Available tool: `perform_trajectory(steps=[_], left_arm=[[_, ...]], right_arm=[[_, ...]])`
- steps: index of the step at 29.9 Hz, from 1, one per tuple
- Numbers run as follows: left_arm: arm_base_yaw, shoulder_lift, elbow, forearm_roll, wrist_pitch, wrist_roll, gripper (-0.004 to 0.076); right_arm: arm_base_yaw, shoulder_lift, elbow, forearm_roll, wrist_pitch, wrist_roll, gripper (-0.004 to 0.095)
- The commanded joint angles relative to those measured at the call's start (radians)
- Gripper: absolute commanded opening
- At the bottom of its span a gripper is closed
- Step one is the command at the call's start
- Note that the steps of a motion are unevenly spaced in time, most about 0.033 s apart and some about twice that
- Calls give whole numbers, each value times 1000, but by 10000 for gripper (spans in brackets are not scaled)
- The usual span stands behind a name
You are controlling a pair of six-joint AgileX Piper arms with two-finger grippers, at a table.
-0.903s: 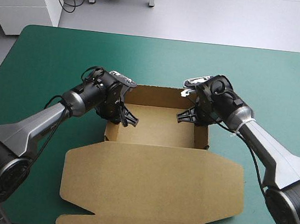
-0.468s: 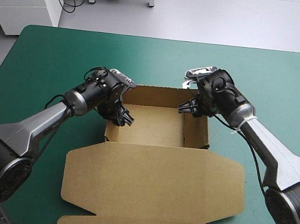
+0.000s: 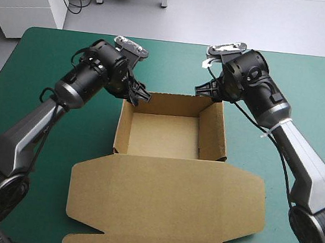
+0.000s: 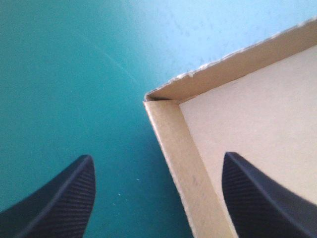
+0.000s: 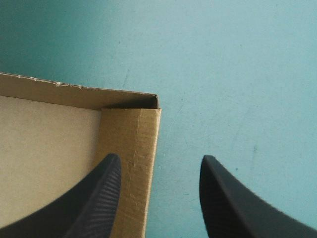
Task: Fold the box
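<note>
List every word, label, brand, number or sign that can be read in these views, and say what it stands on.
No text can be read in any view.
The brown cardboard box, with its walls raised and its lid flat, is plain on every face that shows.
The teal-green table cover bears no print or sign.

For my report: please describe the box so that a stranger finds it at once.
At the middle of the teal-green table stands the box: a tray with raised walls, its lid flat toward the near edge. It alone is brown; the left gripper and right gripper at its far corners are black.
</note>
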Motion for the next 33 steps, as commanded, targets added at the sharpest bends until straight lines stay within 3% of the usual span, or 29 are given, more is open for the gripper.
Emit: perform_trajectory(steps=[1, 4, 9, 14, 24, 30, 33], left_arm=[[-3, -126, -60, -6, 53, -3, 451], [-3, -209, -60, -2, 53, -3, 322], [-3, -353, -60, 1, 53, 26, 5], [-3, -514, 33, -49, 53, 37, -8], [-3, -854, 517, -3, 45, 16, -8], [-3, -1036, 788, -10, -11, -34, -8], [-3, -1105, 902, -19, -14, -68, -8]], right_arm=[[-4, -58, -33, -29, 9, 1, 450], [-10, -56, -28, -5, 9, 1, 450], [-63, -36, -26, 104, 9, 1, 450], [-116, -14, -24, 223, 9, -36, 435], [-119, 16, 103, 222, 6, -78, 427], [-119, 23, 178, 259, -36, -86, 424], [-119, 41, 185, 276, -38, -95, 386]])
